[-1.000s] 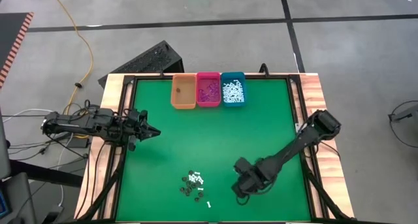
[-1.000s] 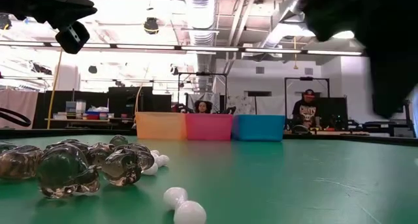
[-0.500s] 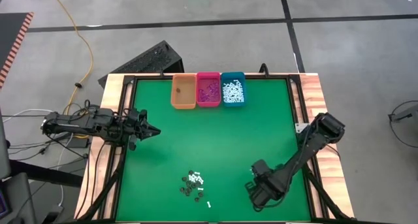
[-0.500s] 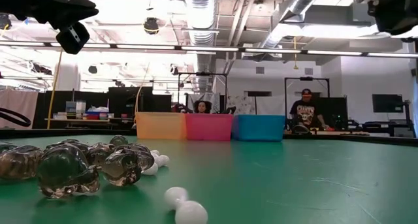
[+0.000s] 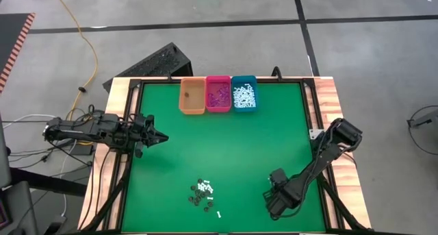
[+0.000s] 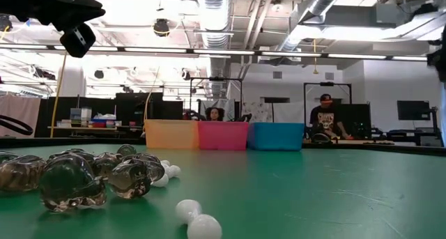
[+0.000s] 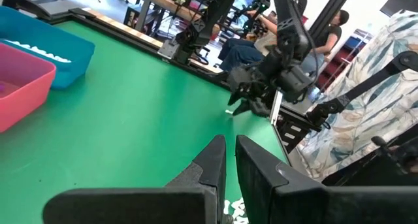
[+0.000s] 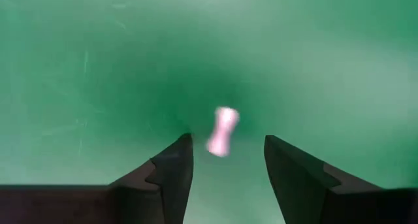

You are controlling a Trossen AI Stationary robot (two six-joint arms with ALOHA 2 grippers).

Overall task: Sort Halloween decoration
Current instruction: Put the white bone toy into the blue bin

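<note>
The right gripper (image 5: pixel 274 209) is hovering low over the green table (image 5: pixel 226 139) at its near right corner, having swung there from beside the pile (image 5: pixel 202 193) within the last second. Its jaws are spreading apart, and a white bone-shaped piece (image 8: pixel 222 131) is showing between the fingers (image 8: pixel 171 168) against the felt; whether it is lying on the felt or falling, the wrist view does not settle. That looks like a misplaced drop, since the teal bin (image 5: pixel 243 94) holding the white pieces is standing far off beside the pink bin (image 5: pixel 218 94) and orange bin (image 5: pixel 192 96). The left gripper (image 5: pixel 159 138) is waiting clenched at the left edge.
</note>
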